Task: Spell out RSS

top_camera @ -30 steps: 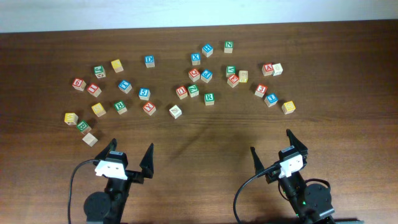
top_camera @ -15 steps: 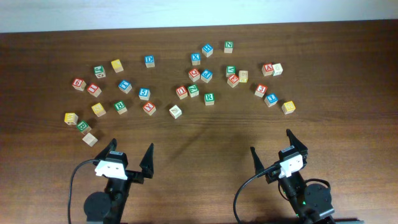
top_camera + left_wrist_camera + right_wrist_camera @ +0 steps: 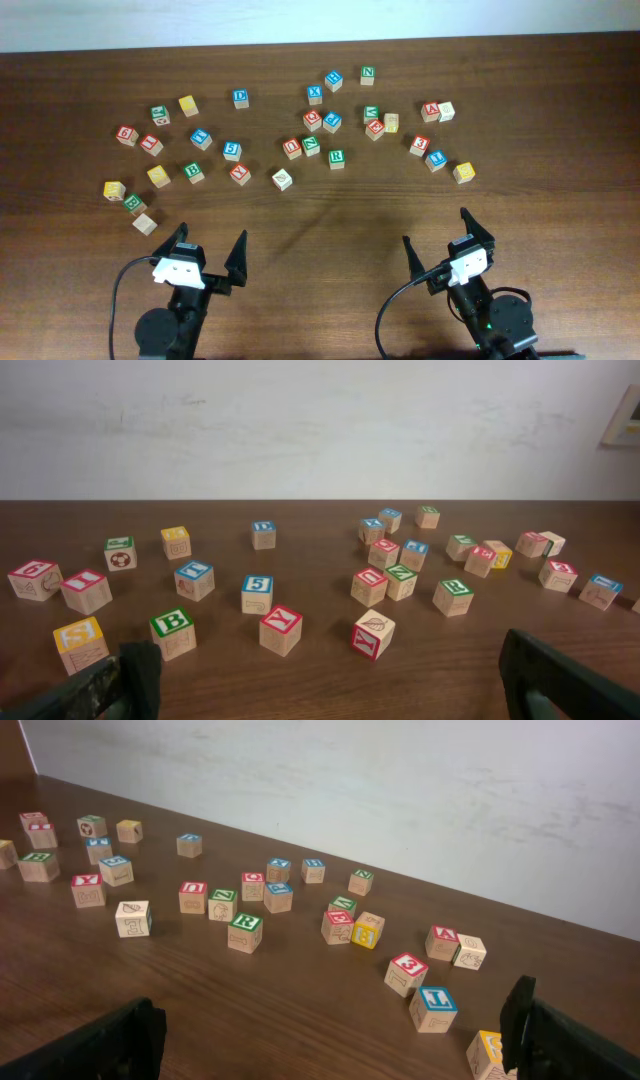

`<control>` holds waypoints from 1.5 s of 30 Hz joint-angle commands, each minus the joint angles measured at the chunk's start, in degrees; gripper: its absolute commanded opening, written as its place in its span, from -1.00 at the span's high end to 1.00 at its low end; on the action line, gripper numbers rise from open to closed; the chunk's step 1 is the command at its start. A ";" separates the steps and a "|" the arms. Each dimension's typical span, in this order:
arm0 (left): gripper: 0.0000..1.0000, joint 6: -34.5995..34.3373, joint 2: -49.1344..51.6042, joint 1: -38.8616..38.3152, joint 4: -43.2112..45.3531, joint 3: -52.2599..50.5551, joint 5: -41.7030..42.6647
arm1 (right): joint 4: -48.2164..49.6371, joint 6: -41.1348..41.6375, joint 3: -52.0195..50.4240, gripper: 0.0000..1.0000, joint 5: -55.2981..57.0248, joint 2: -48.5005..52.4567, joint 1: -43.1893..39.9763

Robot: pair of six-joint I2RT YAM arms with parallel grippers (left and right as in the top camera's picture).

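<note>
We are noting left hand (image 3: 210,242), right hand (image 3: 437,230) hovering splayed, empty, near tabletop (image 3: 320,210) edge, likely clearing camera view; pale wooden green-R cube (image 3: 336,158) sitting untouched.

Both my arms sit along the bottom edge of the overhead frame. My left gripper (image 3: 212,240) is at lower left, jaws spread wide with nothing between them. My right gripper (image 3: 435,226) is at lower right, spread just as wide and empty, pointing up-frame.
</note>
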 commanded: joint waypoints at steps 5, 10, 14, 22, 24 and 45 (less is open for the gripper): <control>-0.98 1.05 0.00 0.20 0.87 -0.37 6.91 | 0.13 0.85 -0.57 -0.96 0.72 -0.37 0.07; -0.98 -2.78 3.63 0.17 -6.27 6.82 10.84 | 0.11 0.85 -0.57 -0.96 0.72 -0.37 0.07; -0.98 1.11 15.85 0.17 -11.19 20.94 10.58 | 0.13 0.83 -0.57 -0.96 0.72 -0.37 0.07; -0.98 5.18 57.27 -7.19 -28.26 52.50 3.80 | 0.13 0.85 -0.57 -0.96 0.72 -0.37 0.07; -0.98 5.22 67.34 -14.64 -31.50 59.74 -4.63 | 0.13 0.85 -0.57 -0.97 0.72 -0.37 0.07; -0.99 -16.09 111.58 -27.34 -29.22 89.02 -12.07 | 0.13 0.85 -0.57 -0.96 0.72 -0.37 0.07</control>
